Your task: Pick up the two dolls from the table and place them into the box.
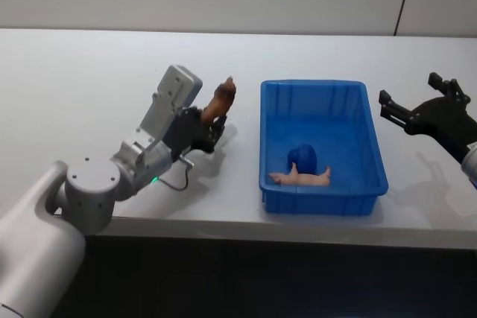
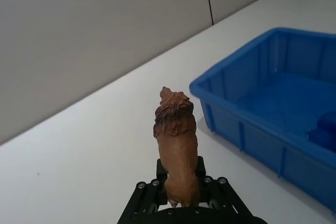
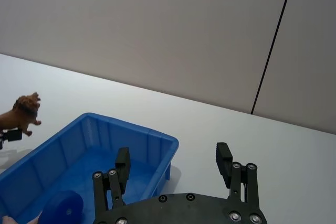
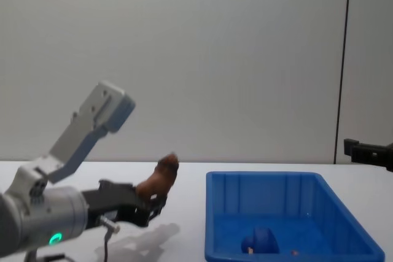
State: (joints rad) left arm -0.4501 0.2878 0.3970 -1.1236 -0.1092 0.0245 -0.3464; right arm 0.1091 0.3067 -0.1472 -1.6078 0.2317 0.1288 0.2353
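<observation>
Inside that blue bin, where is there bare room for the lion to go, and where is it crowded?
The box's far half, toward the wall, is bare floor. The near end is crowded: the dark-blue toy and a pinkish figure lie there. The left end effector holds the lion above the table, left of the box.

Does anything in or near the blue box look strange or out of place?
Yes. In the blue box, beside the dark-blue toy, lies a pale pink limbed figure, neither lion nor blue toy. The lion is held by the left gripper, outside the box.
</observation>
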